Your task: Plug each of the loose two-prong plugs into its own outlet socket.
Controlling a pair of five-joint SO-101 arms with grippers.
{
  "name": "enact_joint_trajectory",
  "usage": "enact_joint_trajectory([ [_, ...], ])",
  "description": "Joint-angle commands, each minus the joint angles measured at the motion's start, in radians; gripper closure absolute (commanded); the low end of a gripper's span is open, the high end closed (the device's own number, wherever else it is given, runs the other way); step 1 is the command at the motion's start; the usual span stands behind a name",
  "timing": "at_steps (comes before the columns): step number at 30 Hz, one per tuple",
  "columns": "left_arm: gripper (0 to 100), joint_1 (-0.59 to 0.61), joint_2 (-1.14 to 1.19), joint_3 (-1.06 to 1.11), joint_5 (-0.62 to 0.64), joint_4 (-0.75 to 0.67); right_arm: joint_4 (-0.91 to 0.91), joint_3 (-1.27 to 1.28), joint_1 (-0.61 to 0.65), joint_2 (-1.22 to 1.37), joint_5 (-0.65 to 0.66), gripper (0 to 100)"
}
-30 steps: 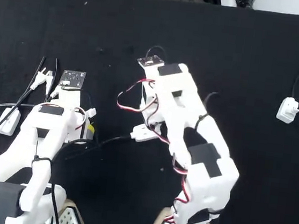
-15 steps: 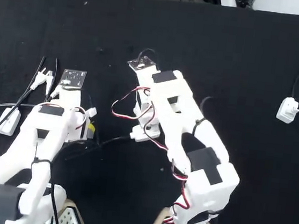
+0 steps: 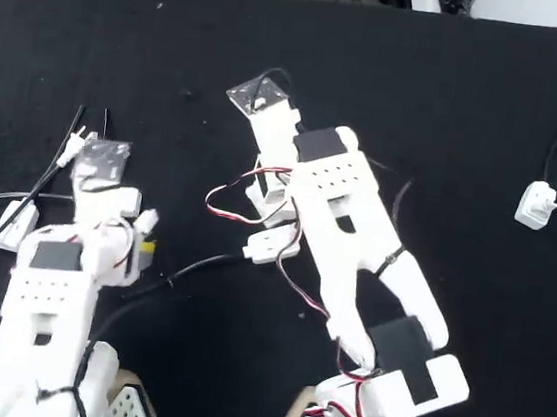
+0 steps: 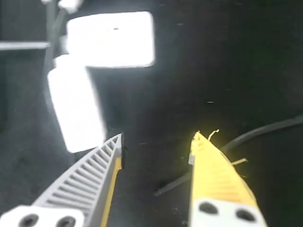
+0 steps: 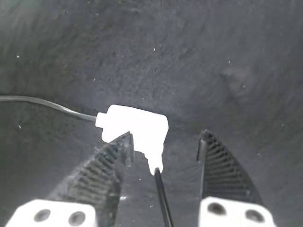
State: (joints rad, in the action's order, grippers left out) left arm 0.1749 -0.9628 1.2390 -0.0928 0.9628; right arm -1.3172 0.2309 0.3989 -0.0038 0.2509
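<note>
One white socket with a plug in it, a thin cord leaving each of the two, lies on the black tabletop (image 5: 189, 56). The right gripper (image 5: 163, 142) is spread wide and holds nothing. The socket sits just ahead of the gap between its fingers, close against one fingertip and apart from the other. The left gripper (image 4: 156, 142) is likewise spread and empty. A squarish white block (image 4: 111, 39) and a longer white block (image 4: 75, 109) lie beyond one of its fingertips; I cannot tell whether they are plugs or sockets. A black cable (image 4: 265, 131) runs beside the other fingertip.

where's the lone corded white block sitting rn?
High view: the white block sits on the black table near its right edge, well apart from the right arm.
</note>
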Motion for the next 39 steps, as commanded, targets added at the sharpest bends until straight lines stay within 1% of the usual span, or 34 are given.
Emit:
enact_joint_trajectory([
  [1, 77, 0.073, -0.124, 0.061, -0.012, 0.006, -0.009, -0.008, 0.017, -0.059, 0.086, 78.6],
  [8, 77, 0.077, -0.232, 0.147, -0.008, 0.006, -0.063, -0.01, 0.064, -0.059, 0.29, 70.8],
  [11, 77, 0.073, -0.261, 0.165, -0.008, 0.006, -0.083, -0.004, 0.084, -0.059, 0.37, 71.0],
  [21, 77, 0.073, -0.273, 0.176, -0.012, 0.008, -0.112, 0.004, 0.118, -0.059, 0.563, 71.0],
  [25, 77, 0.079, -0.279, 0.176, -0.02, 0.014, -0.147, 0.039, 0.152, -0.058, 0.697, 71.0],
  [27, 77, 0.077, -0.272, 0.177, -0.043, 0.014, -0.144, 0.082, 0.169, -0.056, 0.747, 71.0],
  [30, 77, 0.073, -0.279, 0.211, -0.037, 0.005, -0.138, 0.13, 0.19, -0.053, 0.786, 71.0],
  [34, 77, 0.071, -0.279, 0.237, -0.04, -0.025, -0.1, 0.142, 0.189, -0.059, 0.789, 71.0],
  [39, 77, 0.074, -0.279, 0.24, -0.038, -0.023, -0.103, 0.145, 0.189, -0.059, 0.792, 71.0],
])
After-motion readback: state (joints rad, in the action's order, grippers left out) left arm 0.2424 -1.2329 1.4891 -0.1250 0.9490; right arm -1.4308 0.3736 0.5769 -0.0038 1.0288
